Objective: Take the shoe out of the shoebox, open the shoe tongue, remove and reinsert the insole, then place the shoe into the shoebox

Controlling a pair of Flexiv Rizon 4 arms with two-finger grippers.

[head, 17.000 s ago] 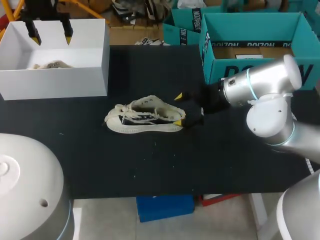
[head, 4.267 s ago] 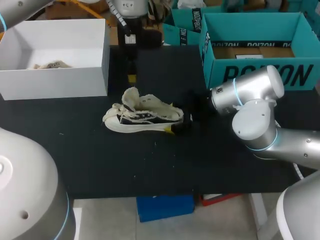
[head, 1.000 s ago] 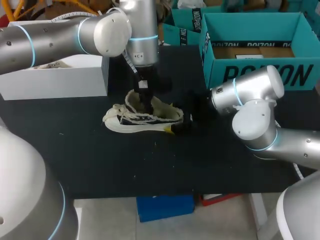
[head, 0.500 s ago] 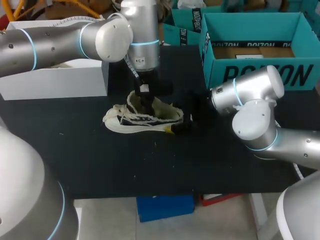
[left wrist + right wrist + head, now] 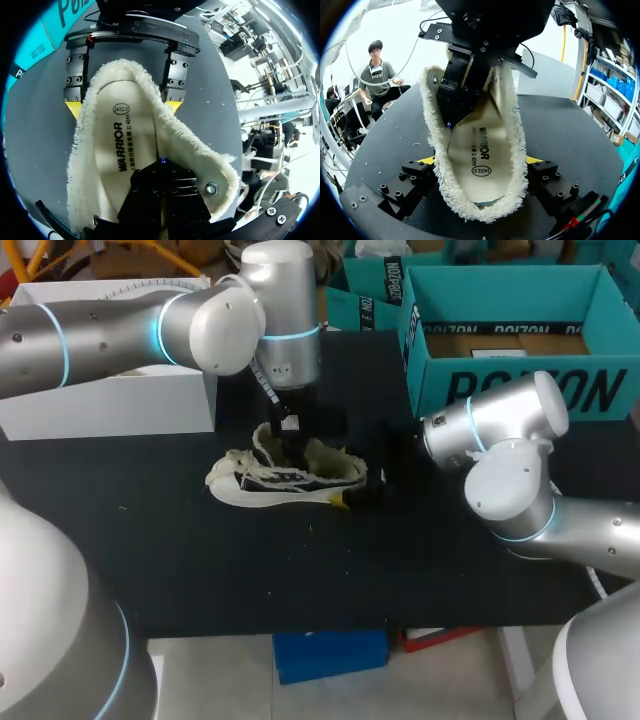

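Observation:
A cream shoe [image 5: 262,483] with a fleecy lining lies on its sole on the black table [image 5: 200,570]. My left gripper [image 5: 293,448] comes down into the shoe's opening, shut, its black fingertips [image 5: 162,167] resting on the printed insole [image 5: 117,142] beside the lining. My right gripper [image 5: 358,483] is at the heel, its yellow-tipped fingers [image 5: 426,160] against the fleece collar from both sides. In the right wrist view the heel sits between my own fingers, and the left gripper [image 5: 451,120] stands ahead inside the shoe [image 5: 515,150]. The white shoebox [image 5: 110,405] stands at the back left.
A teal box [image 5: 500,380] stands at the back right, close behind my right arm. Another teal box [image 5: 365,295] is behind it. The front half of the table is bare black surface.
My left arm has moved a long way and its gripper has come down into the shoe. The right arm has moved a little, and the shoe has hardly moved.

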